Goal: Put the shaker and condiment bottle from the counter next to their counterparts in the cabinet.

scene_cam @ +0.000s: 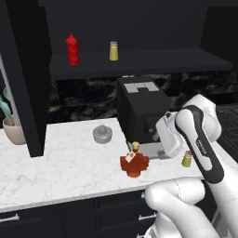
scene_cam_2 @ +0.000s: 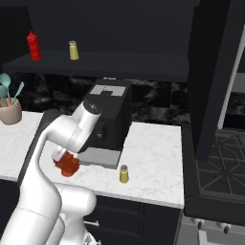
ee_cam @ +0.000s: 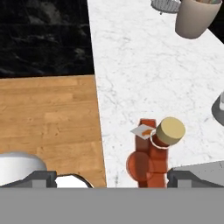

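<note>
Condiment bottle [ee_cam: 154,153] sitting upright on the table [scene_cam: 69,172] by the coffee machine [scene_cam: 139,109], looking squat, rigid, probably light, faceted so gripping the body between flats, tool [ee_cam: 109,177] hanging wide open short of it.

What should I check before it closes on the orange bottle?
1. Gripper open: ok, the tips stand wide apart, not yet at the orange bottle.
2. Bottle between the tips: not yet, it lies beyond them, toward the right tip in the hand view.
3. Bottle upright on the counter: ok, cap up.
4. Coffee machine clearance: cannot tell, its tray is close beside the bottle.
5. Shaker clear of the grasp: ok, it stands apart on the counter.
6. Shelf space beside the red squeeze bottle and yellow shaker: ok, bare shelf beside both.
</note>
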Tool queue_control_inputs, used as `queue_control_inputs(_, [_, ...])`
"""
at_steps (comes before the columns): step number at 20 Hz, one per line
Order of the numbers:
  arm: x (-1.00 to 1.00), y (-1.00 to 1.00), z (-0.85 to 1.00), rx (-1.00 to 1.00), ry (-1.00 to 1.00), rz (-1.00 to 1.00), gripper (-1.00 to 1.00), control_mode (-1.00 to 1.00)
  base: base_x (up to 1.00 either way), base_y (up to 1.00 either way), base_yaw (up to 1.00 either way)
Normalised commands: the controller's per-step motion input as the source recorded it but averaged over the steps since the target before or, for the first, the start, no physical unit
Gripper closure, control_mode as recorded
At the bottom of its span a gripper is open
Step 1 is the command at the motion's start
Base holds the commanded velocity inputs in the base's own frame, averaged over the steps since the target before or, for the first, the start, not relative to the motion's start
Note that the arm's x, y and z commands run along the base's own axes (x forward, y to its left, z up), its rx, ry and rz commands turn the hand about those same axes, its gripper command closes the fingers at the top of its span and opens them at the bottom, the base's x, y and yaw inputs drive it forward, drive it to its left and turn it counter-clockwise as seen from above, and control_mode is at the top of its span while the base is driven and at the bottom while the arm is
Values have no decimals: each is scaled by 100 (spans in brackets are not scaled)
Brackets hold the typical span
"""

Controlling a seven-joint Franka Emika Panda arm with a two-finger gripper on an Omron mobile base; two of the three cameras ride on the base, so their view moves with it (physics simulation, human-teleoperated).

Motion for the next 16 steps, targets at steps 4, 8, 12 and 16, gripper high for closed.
queue_control_inputs(4, [23,8,-8,-2,0,-2,-100,-100,0,0,0])
queue_control_inputs(8, [18,6,-9,-2,0,-2,-100,-100,0,0,0])
queue_control_inputs(12, [18,4,-11,-2,0,-2,-100,-100,0,0,0])
queue_control_inputs(16, [19,3,-11,-2,0,-2,-100,-100,0,0,0])
